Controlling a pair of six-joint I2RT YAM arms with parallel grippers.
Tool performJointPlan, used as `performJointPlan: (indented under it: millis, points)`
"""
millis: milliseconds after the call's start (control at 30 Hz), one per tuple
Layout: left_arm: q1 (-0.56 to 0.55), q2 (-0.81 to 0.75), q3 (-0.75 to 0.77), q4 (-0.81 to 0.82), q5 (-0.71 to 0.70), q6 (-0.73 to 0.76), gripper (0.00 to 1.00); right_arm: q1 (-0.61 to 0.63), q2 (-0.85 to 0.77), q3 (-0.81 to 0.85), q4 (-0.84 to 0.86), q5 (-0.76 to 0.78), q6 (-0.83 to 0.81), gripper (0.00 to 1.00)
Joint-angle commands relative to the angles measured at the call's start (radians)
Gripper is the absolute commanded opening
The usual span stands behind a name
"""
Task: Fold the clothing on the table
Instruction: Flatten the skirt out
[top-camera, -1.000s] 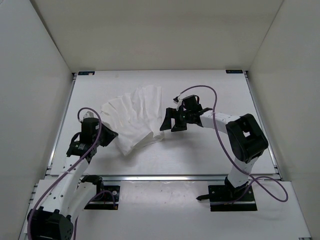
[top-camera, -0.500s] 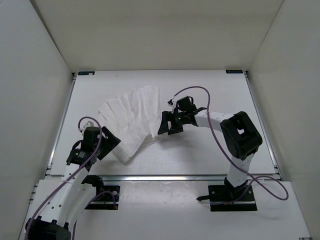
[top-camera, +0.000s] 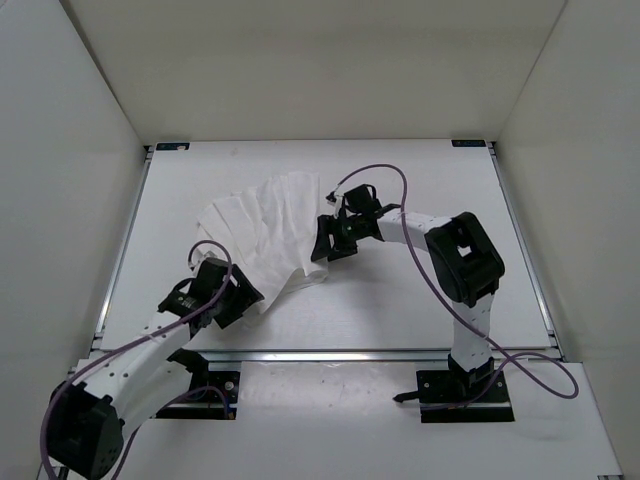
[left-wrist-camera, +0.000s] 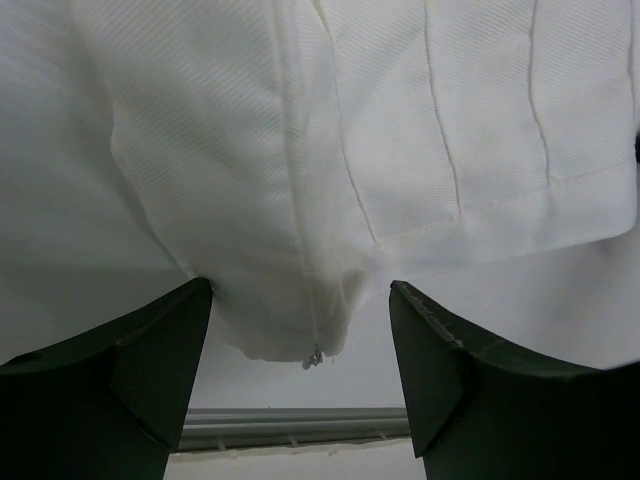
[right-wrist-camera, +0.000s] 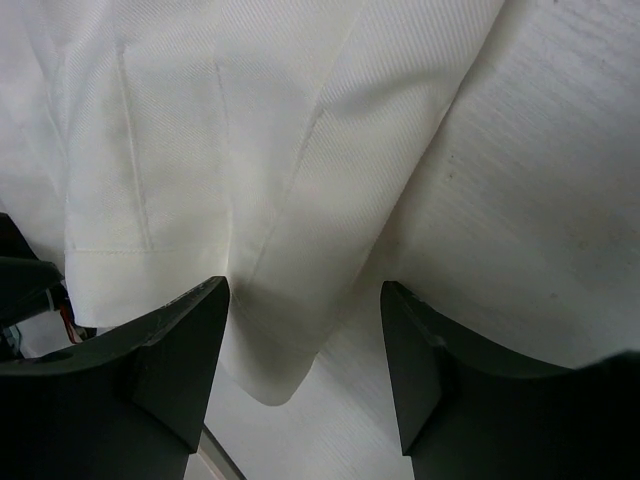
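Observation:
The clothing (top-camera: 265, 232), white and pleated, lies fanned out on the table (top-camera: 420, 300), left of centre. My left gripper (top-camera: 240, 296) sits at its near corner. In the left wrist view that gripper (left-wrist-camera: 300, 288) is open, and the rounded cloth corner (left-wrist-camera: 290, 320) with a small zip pull hangs between the dark fingers (left-wrist-camera: 150, 370), untouched by either. My right gripper (top-camera: 325, 245) is at the garment's right hem. Seen from the right wrist, this gripper (right-wrist-camera: 304, 290) is open around a hem corner (right-wrist-camera: 275, 340), with bare table (right-wrist-camera: 520, 200) to the right.
A silver rail (top-camera: 330, 354) runs along the table's near edge and shows just beyond the left fingers (left-wrist-camera: 300, 420). White walls enclose the table on three sides. Purple cables loop off both arms.
My left gripper has opened and moved right and nearer, to the garment's near corner. My right gripper has moved left onto the hem, its jaws narrowing.

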Motion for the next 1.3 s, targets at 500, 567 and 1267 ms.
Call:
performJointPlan:
  millis: [500, 567, 1267]
  points:
    - [0.094, 0.086, 0.122, -0.017, 0.038, 0.107, 0.00, -0.006, 0.045, 0.132, -0.032, 0.023, -0.002, 0.60]
    - [0.130, 0.061, 0.156, -0.024, 0.060, 0.128, 0.00, -0.023, 0.033, 0.135, -0.058, 0.026, 0.006, 0.62]
    - [0.300, -0.026, 0.205, 0.070, 0.080, -0.010, 0.00, 0.043, -0.099, -0.131, 0.070, -0.006, 0.136, 0.75]
